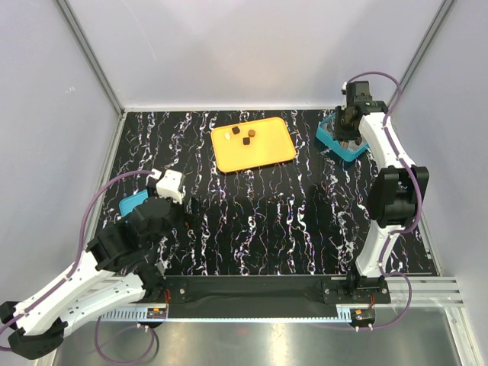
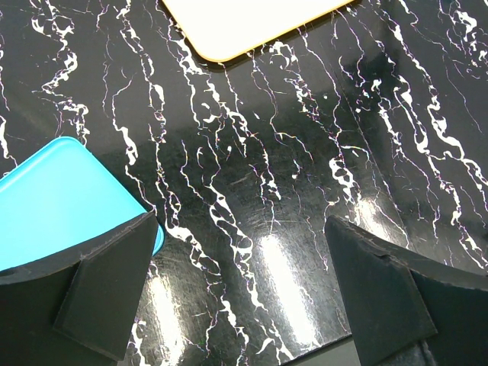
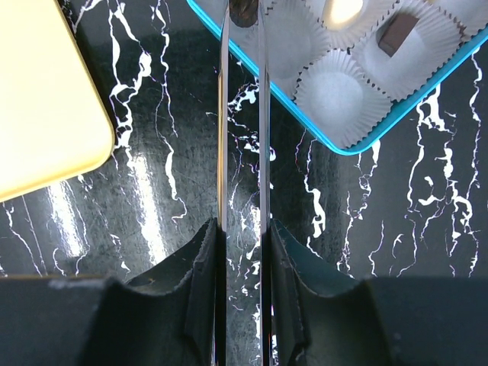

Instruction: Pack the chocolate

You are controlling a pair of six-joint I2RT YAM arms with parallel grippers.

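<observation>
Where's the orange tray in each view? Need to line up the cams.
Top external: tray at back centre of the table.
Left wrist: tray at the top edge, one rounded corner only, washed out pale.
Right wrist: tray at the upper left edge, pale yellow.
Shared landmark: the black marbled table, seen in all three.
</observation>
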